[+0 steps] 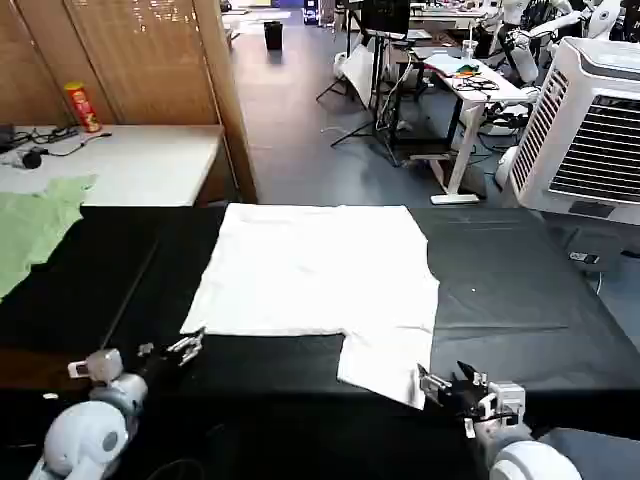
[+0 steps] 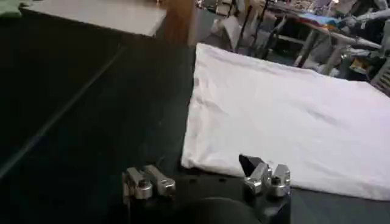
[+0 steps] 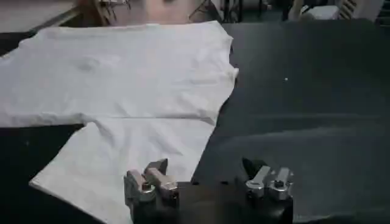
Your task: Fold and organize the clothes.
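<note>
Flat on the black cloth-covered table lies the white T-shirt, soft and lightly creased, plain side up, one sleeve pointing toward the robot. The left gripper hovers near its hem corner, fingers released; the right gripper waits beside the sleeve, fingers likewise spread.

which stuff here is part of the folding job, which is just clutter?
Job:
- white T-shirt, lying on the black table
- left gripper, open, at its near-left corner
- right gripper, open, at the near sleeve

Clutter:
- pale green garment
- red can
- white cooler unit
</note>
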Available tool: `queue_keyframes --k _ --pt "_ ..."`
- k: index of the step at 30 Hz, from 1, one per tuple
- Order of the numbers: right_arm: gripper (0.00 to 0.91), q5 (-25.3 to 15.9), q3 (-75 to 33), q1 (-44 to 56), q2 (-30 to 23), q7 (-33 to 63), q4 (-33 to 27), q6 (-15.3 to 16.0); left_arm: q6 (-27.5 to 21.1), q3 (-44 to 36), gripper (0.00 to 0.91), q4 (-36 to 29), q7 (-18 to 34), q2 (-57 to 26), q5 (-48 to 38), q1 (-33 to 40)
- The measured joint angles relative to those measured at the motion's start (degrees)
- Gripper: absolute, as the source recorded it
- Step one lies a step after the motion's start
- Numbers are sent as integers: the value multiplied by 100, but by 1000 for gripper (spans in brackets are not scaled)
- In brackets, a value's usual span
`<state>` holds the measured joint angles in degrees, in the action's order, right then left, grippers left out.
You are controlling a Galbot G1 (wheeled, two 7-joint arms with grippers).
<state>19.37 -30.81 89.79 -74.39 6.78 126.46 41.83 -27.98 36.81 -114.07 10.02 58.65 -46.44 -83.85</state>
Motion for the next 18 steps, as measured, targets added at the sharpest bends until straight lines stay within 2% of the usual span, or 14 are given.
queue_keyframes --k 2,3,4,5,6,7,8,9,10,11,13,15,18 --pt "878 -16 34 -25 -23 14 -45 -30 44 -6 878 48 -27 7 73 12" --pt "819 -21 54 -34 -38 26 -64 -31 64 -7 741 69 -37 7 92 13" --pt "819 -30 76 -41 -50 31 -83 -32 68 -8 614 89 -39 6 92 16" --pt "731 -43 92 -49 -60 36 -105 -32 69 -9 458 108 -41 5 91 21" --pt "722 -63 113 -53 -81 40 -124 -34 73 -14 410 137 -54 2 91 24" --pt "634 -75 133 -53 -94 41 -133 -34 89 -20 341 166 -90 1 87 25" --pt "634 -84 158 -53 -108 44 -148 -31 99 -28 283 184 -124 1 76 24" --pt "410 -101 177 -53 -123 45 -160 -31 114 -37 185 204 -150 1 68 26" --pt "322 -121 192 -51 -138 48 -173 -31 129 -49 166 223 -170 4 67 32" --pt "185 -134 201 -47 -148 49 -187 -31 140 -61 127 250 -179 13 73 44" --pt "68 -158 224 -29 -166 50 -213 -31 154 -78 68 303 -197 26 88 76" --pt "29 -159 239 -12 -177 50 -219 -33 171 -94 0 354 -227 33 107 95" --pt "10 -147 241 45 -181 44 -176 -97 192 -105 0 428 -247 33 136 101"
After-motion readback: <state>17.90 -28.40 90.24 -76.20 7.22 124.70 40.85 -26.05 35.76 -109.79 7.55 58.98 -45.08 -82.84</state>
